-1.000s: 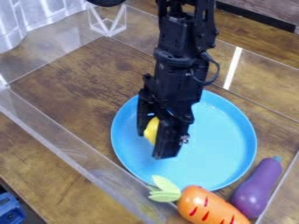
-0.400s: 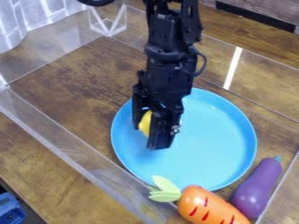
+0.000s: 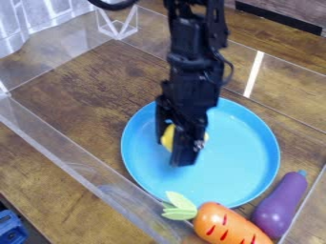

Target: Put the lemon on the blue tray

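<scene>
The blue tray is a large round sky-blue plate on the wooden table. Over its left half hangs my black gripper, pointing down, shut on the lemon. Only a small yellow patch of the lemon shows between the fingers at the gripper's left side. The fingertips reach close to the tray's surface; I cannot tell whether they touch it.
An orange carrot with a green top lies in front of the tray, a purple eggplant to its right. A clear plastic wall runs along the left and front. Something white shows at the back left.
The gripper with the lemon swung left and then came back right, staying over the tray's left half. Its jaws stayed shut on the lemon.
</scene>
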You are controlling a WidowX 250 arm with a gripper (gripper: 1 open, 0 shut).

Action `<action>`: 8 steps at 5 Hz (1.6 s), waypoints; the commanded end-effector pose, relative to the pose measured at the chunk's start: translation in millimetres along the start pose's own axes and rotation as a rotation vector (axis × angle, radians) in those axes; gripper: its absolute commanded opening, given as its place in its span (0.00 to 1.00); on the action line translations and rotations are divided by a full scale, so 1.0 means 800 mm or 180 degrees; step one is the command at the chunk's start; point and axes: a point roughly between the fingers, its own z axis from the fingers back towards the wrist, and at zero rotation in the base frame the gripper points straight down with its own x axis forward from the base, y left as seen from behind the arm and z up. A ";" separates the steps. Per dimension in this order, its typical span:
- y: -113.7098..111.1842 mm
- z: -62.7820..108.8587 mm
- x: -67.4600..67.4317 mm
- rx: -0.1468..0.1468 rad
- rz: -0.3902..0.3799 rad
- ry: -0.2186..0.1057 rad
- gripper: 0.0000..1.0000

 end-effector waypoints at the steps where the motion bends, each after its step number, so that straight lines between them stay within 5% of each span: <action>1: -0.006 0.005 0.018 0.0103 -0.0304 -0.0166 0.00; 2: -0.001 0.008 0.026 0.0121 -0.0179 -0.0224 1.00; 3: -0.004 0.000 0.034 0.0096 0.0013 -0.0259 0.00; 8: 0.013 0.005 0.018 0.0126 0.0281 -0.0264 0.00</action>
